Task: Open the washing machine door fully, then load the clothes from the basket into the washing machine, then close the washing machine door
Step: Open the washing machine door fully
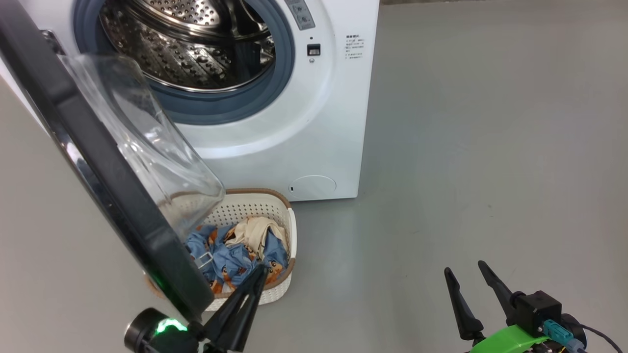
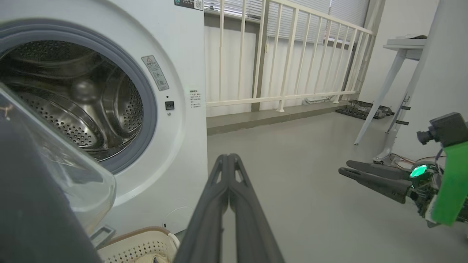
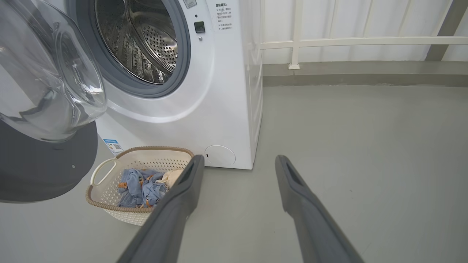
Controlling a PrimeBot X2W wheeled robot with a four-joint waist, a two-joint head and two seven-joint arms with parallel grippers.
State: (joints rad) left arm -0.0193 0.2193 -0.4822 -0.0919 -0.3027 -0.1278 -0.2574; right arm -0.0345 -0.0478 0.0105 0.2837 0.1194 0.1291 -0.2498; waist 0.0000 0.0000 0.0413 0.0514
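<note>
The white washing machine (image 1: 294, 137) stands with its steel drum (image 1: 196, 44) exposed. The washing machine door (image 1: 98, 162) is swung out to the left, and its glass bowl (image 1: 147, 142) hangs over the basket (image 1: 255, 203). Blue printed clothes (image 1: 235, 255) and a cream piece (image 1: 255, 230) lie in the basket on the floor. My left gripper (image 1: 262, 268) is shut on nothing, right beside the door's lower black rim and above the basket's near edge. My right gripper (image 1: 464, 267) is open, off to the right over bare floor. The right wrist view shows the basket (image 3: 106, 206) and clothes (image 3: 139, 186) left of my right gripper (image 3: 239, 159).
Grey floor (image 1: 466, 147) stretches wide to the right of the machine. A white railing (image 2: 292, 54) runs along the wall behind it. A white table's slanted leg (image 2: 380, 91) and cables (image 2: 398, 159) are at the far right in the left wrist view.
</note>
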